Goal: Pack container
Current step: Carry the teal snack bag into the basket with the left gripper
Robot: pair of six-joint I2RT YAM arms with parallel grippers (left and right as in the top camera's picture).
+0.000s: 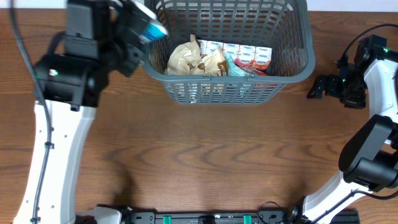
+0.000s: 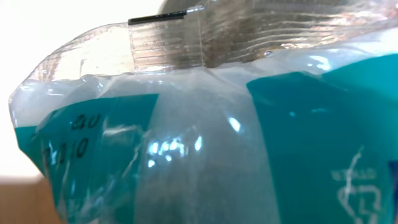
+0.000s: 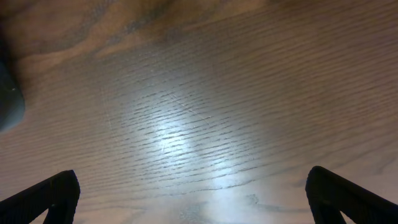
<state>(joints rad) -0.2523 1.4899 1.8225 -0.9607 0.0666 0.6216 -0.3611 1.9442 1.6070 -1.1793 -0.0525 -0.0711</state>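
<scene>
- Grey plastic basket (image 1: pixel 217 92) stands in the upper centre of the overhead frame, on a brown wooden table (image 1: pixel 205 155). Its walls are a slotted lattice and its corners are rounded.
- Inside the basket, tan crinkled bags (image 1: pixel 186 57) lie on the left side. A row of small white-and-red cartons (image 1: pixel 245 55) lies along the back, and a teal wrapper (image 1: pixel 233 67) lies just in front of the cartons.
- The left gripper (image 1: pixel 138 22) is in the upper left of the overhead frame, just beside the left rim of the basket. It pinches a snack packet (image 1: pixel 153 30) of clear and teal plastic, which hangs at the rim above the table.
- In the left wrist view this packet (image 2: pixel 205 143) fills nearly the whole frame (its crimped clear seal runs along the top). The fingers themselves are hidden there.
- The right gripper (image 1: pixel 317 87) is at the right edge of the overhead frame, close to the basket and pointing down.
- In the right wrist view its claw (image 3: pixel 193 193) is spread wide. One dark fingertip (image 3: pixel 50 193) sits in each lower corner, with only bare wood (image 3: pixel 186 93) between them.
</scene>
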